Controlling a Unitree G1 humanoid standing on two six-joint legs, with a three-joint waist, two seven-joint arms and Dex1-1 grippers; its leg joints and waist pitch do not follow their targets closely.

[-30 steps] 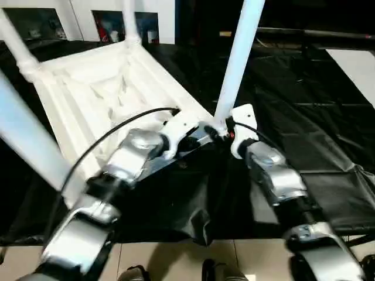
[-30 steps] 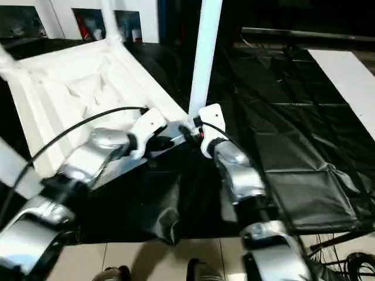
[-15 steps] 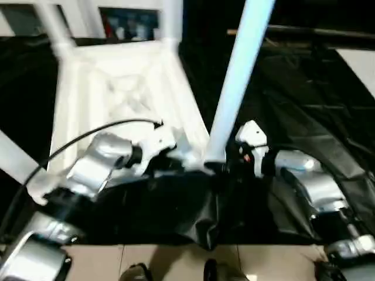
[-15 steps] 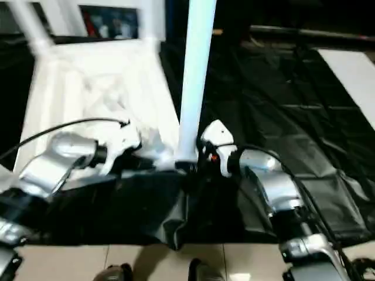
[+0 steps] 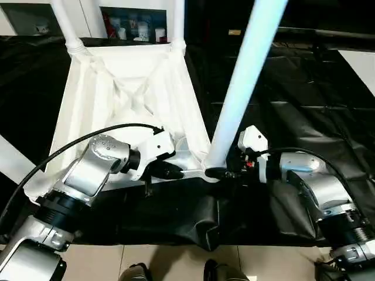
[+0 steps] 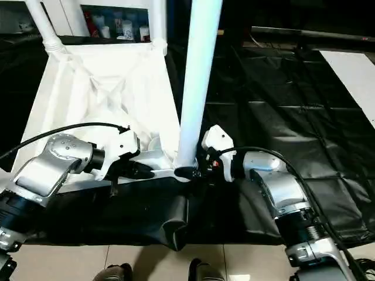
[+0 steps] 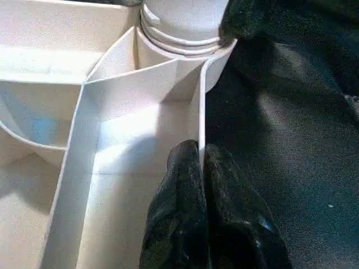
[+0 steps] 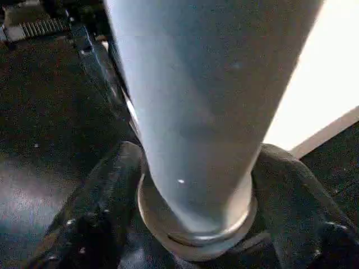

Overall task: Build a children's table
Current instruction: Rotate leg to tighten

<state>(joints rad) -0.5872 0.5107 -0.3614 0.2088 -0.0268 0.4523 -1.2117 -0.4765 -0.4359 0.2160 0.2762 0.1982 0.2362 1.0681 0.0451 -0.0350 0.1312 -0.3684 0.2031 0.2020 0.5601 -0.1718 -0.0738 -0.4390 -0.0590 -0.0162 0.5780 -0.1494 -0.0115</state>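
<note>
The children's table lies upside down on black sheeting, its ribbed white underside (image 5: 123,99) facing up. Two legs (image 5: 64,23) stand in the far corner sockets, and a third (image 5: 12,161) rises at the near left. At the near right corner another white leg (image 5: 243,76) stands upright in its socket (image 7: 182,33). My right gripper (image 5: 218,173) is shut on this leg's base, one black finger (image 8: 106,207) on each side. My left gripper (image 5: 179,173) is shut on the thin rim wall (image 7: 200,101) of the top, just beside that corner socket.
Black sheeting (image 5: 304,105) covers the worktop around the table and is bunched in a fold (image 5: 208,222) in front of me. A white panel (image 5: 360,64) lies at the far right. A glass-door cabinet (image 5: 126,26) stands behind. Pale tiles (image 5: 176,263) run along the near edge.
The children's table has swung. My right forearm has moved out to the right, and its fingers have closed in around the leg's base. My left gripper keeps its pinch on the rim.
</note>
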